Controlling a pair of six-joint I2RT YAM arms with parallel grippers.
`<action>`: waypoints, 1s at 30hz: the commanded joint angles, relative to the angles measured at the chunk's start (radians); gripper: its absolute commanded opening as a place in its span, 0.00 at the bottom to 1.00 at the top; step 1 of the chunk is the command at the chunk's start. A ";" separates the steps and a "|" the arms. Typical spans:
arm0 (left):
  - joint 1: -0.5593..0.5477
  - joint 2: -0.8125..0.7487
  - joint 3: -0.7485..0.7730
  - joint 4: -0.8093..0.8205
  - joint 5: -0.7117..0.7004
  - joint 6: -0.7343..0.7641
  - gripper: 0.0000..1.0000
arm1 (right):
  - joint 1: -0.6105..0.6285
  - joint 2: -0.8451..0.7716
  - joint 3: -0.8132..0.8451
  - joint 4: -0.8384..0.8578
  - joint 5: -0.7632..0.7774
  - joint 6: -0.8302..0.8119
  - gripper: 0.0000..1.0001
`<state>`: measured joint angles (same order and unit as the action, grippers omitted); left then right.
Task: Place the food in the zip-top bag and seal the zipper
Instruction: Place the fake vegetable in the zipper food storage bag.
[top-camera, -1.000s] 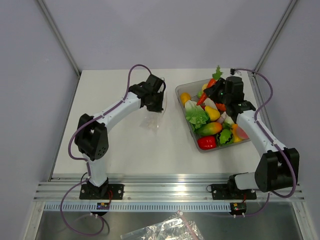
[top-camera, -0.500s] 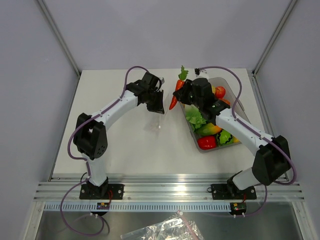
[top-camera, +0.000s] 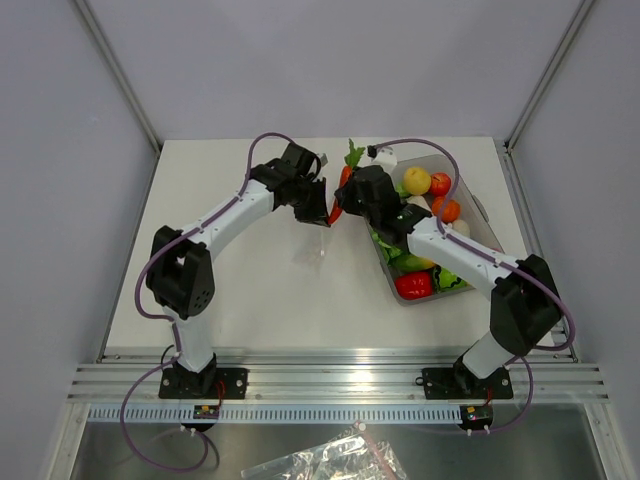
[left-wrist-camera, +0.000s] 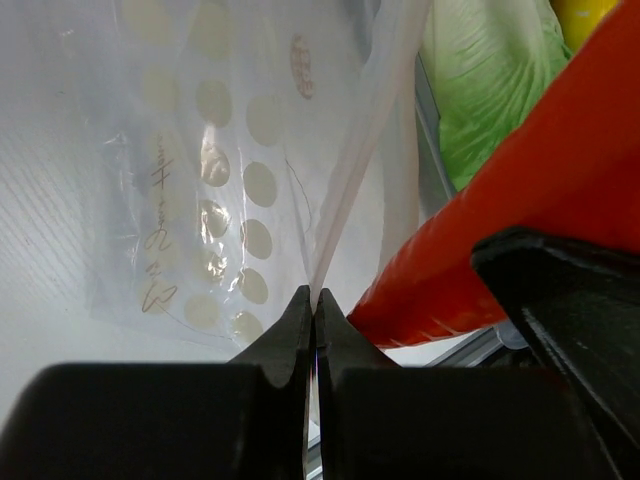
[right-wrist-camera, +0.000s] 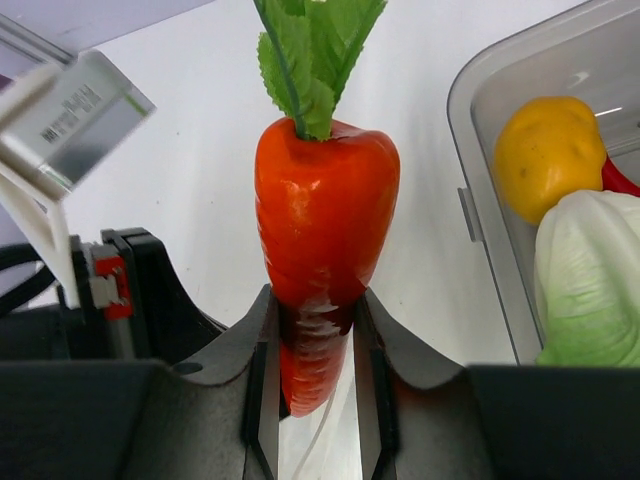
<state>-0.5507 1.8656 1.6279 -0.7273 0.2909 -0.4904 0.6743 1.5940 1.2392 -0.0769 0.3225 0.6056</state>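
Red-orange and glossy, the long plastic toy carrot (right-wrist-camera: 325, 210) with its green leafy top was clamped low on its body between the fingers of the right gripper (right-wrist-camera: 313, 300), leaves pointing away from the wrist. In the top view this carrot (top-camera: 345, 178) hung above the white table (top-camera: 220, 290), left of the grey plastic tray (top-camera: 455, 160), its tip just beside the left gripper (top-camera: 318, 205).

The left gripper (left-wrist-camera: 313, 300) had its fingers pressed together on the mouth edge of the small clear plastic zip-top bag (left-wrist-camera: 200, 180) with white dots, which hung from them (top-camera: 310, 245). The whitish zipper strip (left-wrist-camera: 370, 140) ran up from the pinch. The carrot (left-wrist-camera: 520, 180) lay right beside that strip; whether its tip was inside the mouth could not be told.

In the tray lay a yellow toy fruit (right-wrist-camera: 548, 150), a green toy lettuce (right-wrist-camera: 590, 280) and a red toy pepper (top-camera: 413, 285).
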 joint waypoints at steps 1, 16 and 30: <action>0.021 -0.052 0.023 0.083 0.068 -0.040 0.00 | 0.031 -0.016 -0.026 0.039 0.081 -0.007 0.00; 0.022 -0.017 0.058 0.154 0.197 -0.111 0.00 | 0.051 -0.045 -0.121 -0.044 0.134 -0.029 0.00; 0.008 0.067 0.151 0.180 0.232 -0.125 0.00 | 0.050 -0.186 -0.208 -0.035 0.000 -0.102 0.48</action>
<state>-0.5423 1.9102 1.7351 -0.6094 0.4725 -0.6033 0.7155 1.4410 1.0367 -0.1104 0.3462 0.5335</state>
